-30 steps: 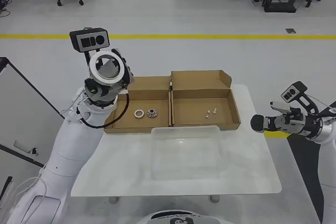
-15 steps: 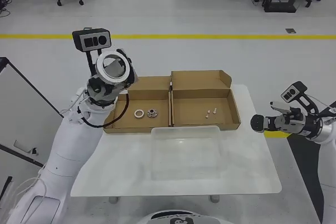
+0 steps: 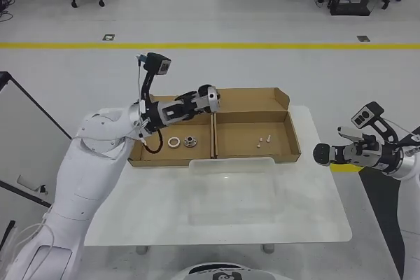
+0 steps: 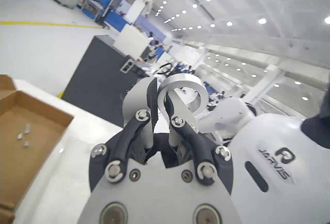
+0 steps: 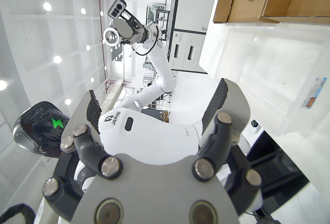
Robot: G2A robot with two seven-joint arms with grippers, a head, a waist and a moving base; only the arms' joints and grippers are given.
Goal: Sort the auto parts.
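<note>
While the left gripper is clenched on the wall of a thick, silver, machined-metal ring, apparently with 1 finger in the bore and 1 outside, the step in hand is judged to be delivery of this part. From above, that gripper holds the ring over the far rim of the left brown cardboard box, near the wall it shares with the right brown cardboard box. The left box contains a flat pale metal washer and a flanged grey bushing; the right box contains small bright bolts. Next, the ring probably needs lowering among the annular parts before release; smooth metal on cardboard may slide or roll. The right gripper, with ribbed black pads spread and empty, is beside the white table, which also bears a clear, glossy plastic bin.
</note>
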